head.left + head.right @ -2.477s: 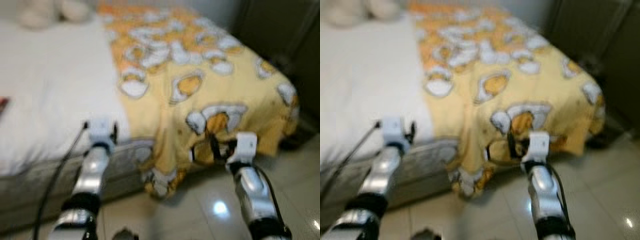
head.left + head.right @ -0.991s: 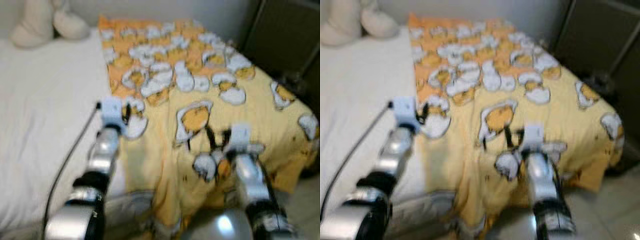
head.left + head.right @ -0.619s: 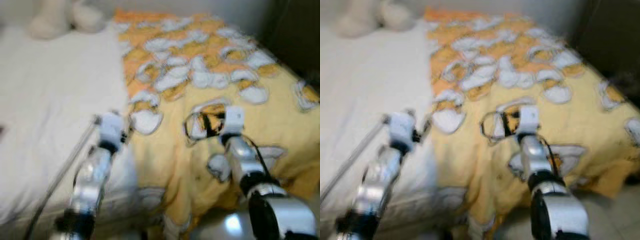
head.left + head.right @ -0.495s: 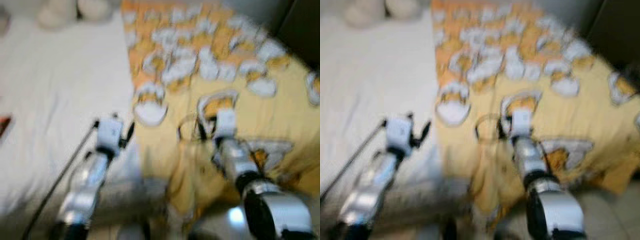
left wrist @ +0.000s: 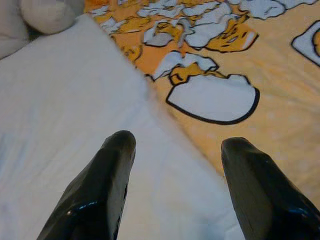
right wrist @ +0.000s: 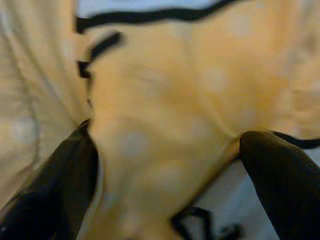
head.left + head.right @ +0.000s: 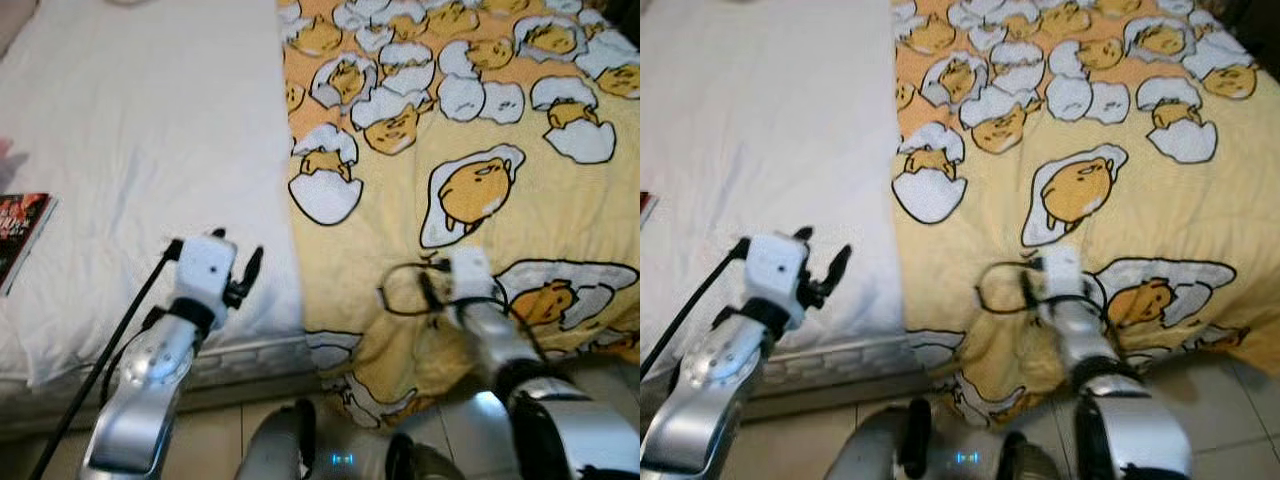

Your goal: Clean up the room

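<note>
A yellow blanket (image 7: 480, 150) printed with cartoon eggs covers the right half of the bed (image 7: 140, 150) and hangs over its near edge toward the floor. The right gripper (image 6: 165, 165) is at that near edge, its two black fingers (image 6: 55, 185) spread wide with a raised fold of the blanket bunched between them; the fabric presses against both, though they are not closed on it. The left gripper (image 5: 172, 185) hovers above the white sheet (image 5: 60, 125) just beside the blanket's left edge, near the bed's near edge, fingers (image 5: 107, 180) well apart and holding nothing. A book (image 7: 18, 235) with a dark red cover lies at the bed's left edge; its lettering is too small to read. A pale stuffed toy (image 5: 35, 17) sits at the far end of the bed.
</note>
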### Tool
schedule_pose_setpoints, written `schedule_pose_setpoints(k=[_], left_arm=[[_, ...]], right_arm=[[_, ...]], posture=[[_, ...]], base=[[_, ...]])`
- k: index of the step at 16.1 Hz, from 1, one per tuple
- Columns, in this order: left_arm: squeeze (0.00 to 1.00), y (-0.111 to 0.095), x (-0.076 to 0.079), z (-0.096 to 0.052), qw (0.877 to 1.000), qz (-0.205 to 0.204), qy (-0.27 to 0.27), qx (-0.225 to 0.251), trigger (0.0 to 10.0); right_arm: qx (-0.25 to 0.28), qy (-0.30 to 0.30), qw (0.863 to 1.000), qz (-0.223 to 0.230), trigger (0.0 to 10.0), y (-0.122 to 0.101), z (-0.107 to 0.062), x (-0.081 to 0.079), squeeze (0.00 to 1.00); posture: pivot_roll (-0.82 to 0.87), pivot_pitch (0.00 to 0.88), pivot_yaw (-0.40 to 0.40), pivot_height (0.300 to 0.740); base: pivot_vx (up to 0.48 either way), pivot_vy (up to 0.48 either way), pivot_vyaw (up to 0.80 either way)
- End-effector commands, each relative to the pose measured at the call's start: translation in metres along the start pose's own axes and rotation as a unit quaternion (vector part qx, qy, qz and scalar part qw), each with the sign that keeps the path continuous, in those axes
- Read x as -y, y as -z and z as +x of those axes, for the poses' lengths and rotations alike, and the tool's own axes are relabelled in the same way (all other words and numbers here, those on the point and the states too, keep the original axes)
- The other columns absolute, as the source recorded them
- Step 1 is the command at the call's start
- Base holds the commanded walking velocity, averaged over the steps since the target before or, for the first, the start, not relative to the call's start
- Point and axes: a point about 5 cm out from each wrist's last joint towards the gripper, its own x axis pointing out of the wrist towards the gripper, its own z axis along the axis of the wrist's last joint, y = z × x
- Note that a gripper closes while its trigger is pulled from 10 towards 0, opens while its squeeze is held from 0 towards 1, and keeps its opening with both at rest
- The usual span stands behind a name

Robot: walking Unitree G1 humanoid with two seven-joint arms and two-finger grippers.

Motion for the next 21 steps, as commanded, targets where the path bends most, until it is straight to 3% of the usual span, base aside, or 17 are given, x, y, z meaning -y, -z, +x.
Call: schedule_pose_setpoints(k=[1,3,6,7,8,10,11,12,13,14,15,16,18,20,21], left_arm=[[0.0,0.002,0.006,0.002,1.0,-0.004,0.015,-0.013,10.0],[0.0,0.002,0.011,0.009,1.0,-0.01,0.024,-0.011,10.0],[0.0,0.008,0.007,0.017,1.0,-0.014,0.009,-0.018,10.0],[0.0,0.014,0.002,0.02,1.0,-0.011,-0.003,-0.028,10.0],[0.0,0.021,-0.005,0.021,0.999,0.016,-0.018,-0.039,10.0],[0.0,0.026,-0.007,0.026,0.998,0.031,-0.028,-0.045,10.0],[0.0,0.032,-0.01,0.03,0.997,0.001,-0.053,-0.057,10.0],[0.0,0.039,-0.011,0.036,0.993,-0.049,-0.078,-0.07,10.0],[0.0,0.044,-0.011,0.041,0.988,-0.103,-0.093,-0.074,10.0],[0.0,0.048,-0.011,0.041,0.979,-0.16,-0.103,-0.075,10.0],[0.0,0.052,-0.013,0.037,0.978,-0.162,-0.107,-0.073,10.0],[0.0,0.062,-0.021,0.027,0.987,-0.101,-0.104,-0.073,10.0],[0.0,0.069,-0.033,0.025,0.987,-0.055,-0.133,-0.075,10.0],[0.0,0.068,-0.035,0.037,0.978,-0.064,-0.179,-0.081,10.0],[1.0,0.066,-0.029,0.037,0.974,-0.116,-0.18,-0.074,10.0]], right_arm=[[-0.065,0.036,0.997,0.001,10.0,0.038,-0.012,0.024,0.0],[-0.123,0.061,0.991,-0.004,10.0,0.089,-0.036,0.047,0.0],[-0.152,0.058,0.986,-0.04,10.0,0.135,-0.067,0.052,0.0],[-0.113,0.061,0.991,-0.036,10.0,0.132,-0.068,0.049,0.0],[0.025,0.009,1.0,-0.006,10.0,0.098,-0.058,0.019,0.0],[0.093,-0.029,0.995,0.01,10.0,0.074,-0.056,-0.003,0.0],[0.166,-0.061,0.984,0.031,10.0,0.046,-0.062,-0.025,0.0],[0.218,-0.064,0.973,0.047,10.0,0.022,-0.065,-0.035,0.0],[0.252,-0.053,0.964,0.065,10.0,0.005,-0.064,-0.034,0.0],[0.274,-0.049,0.958,0.075,10.0,-0.009,-0.062,-0.033,0.0],[0.283,-0.047,0.955,0.077,10.0,-0.016,-0.059,-0.03,0.0],[0.282,-0.038,0.955,0.079,10.0,-0.022,-0.053,-0.024,0.0],[0.258,-0.043,0.962,0.081,10.0,-0.016,-0.054,-0.02,0.0],[0.245,-0.076,0.963,0.083,10.0,-0.012,-0.056,-0.028,0.0],[0.241,-0.085,0.963,0.079,10.0,-0.007,-0.058,-0.031,1.0]], posture=[[0.27,0.251,0.083,0.74],[0.22,0.225,0.067,0.74],[0.17,0.171,0.043,0.74],[0.15,0.141,0.034,0.74],[0.14,0.083,0.017,0.74],[0.13,0.03,0.004,0.74],[0.12,0.0,-0.011,0.74],[0.12,0.0,-0.024,0.74],[0.11,0.0,-0.022,0.74],[0.1,0.0,-0.012,0.74],[0.08,0.0,0.0,0.74],[0.07,0.0,0.003,0.74],[0.08,0.0,-0.013,0.74],[0.1,0.0,-0.027,0.74],[0.11,0.0,-0.032,0.74]], base=[[0.0,0.0,0.0],[0.0,0.0,0.0],[0.0,0.0,0.0],[0.0,0.0,0.0],[0.0,0.0,0.0],[0.0,0.0,0.0],[0.0,0.0,0.0],[0.0,0.0,0.0],[0.0,0.0,0.0],[0.0,0.0,0.0],[0.0,0.0,0.0],[0.0,0.0,0.7],[0.0,-0.48,0.65],[0.0,-0.48,0.62],[0.0,0.0,0.54]])
